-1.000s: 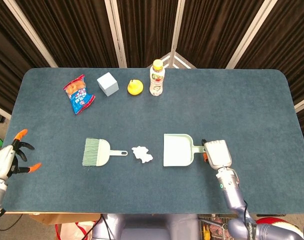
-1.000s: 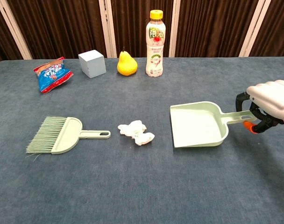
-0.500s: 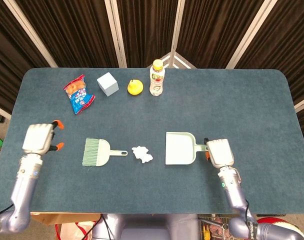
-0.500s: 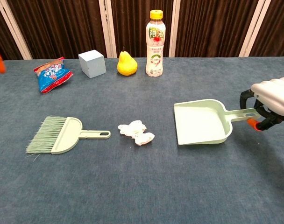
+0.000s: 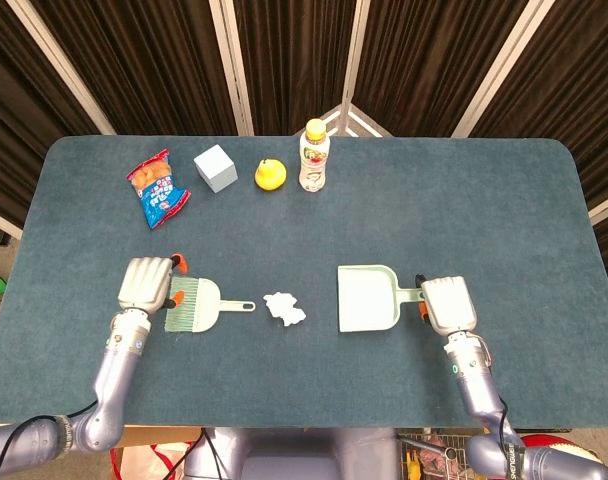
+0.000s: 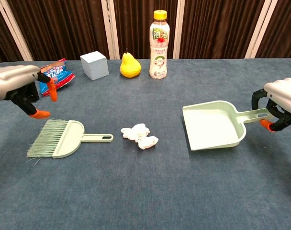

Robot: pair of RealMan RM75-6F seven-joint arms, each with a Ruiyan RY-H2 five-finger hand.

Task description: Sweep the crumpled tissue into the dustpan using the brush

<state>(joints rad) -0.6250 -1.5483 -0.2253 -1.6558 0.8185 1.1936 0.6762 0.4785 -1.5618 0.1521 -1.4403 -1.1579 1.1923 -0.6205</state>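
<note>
A crumpled white tissue (image 5: 285, 308) (image 6: 139, 136) lies mid-table. Left of it rests a pale green brush (image 5: 197, 304) (image 6: 64, 138), bristles pointing left, handle toward the tissue. My left hand (image 5: 147, 284) (image 6: 20, 89) hovers above the bristle end, fingers apart and holding nothing. To the tissue's right, the pale green dustpan (image 5: 369, 298) (image 6: 214, 125) rests on the table, its mouth facing the tissue. My right hand (image 5: 448, 305) (image 6: 278, 104) grips its handle.
Along the far edge stand a snack bag (image 5: 158, 187) (image 6: 54, 75), a grey-blue cube (image 5: 215, 167) (image 6: 94, 64), a yellow pear (image 5: 270, 175) (image 6: 129, 65) and a drink bottle (image 5: 314, 156) (image 6: 159, 45).
My left hand has come in from the table's left edge to above the brush's bristles. My right hand has drawn the dustpan slightly rightward, away from the tissue.
</note>
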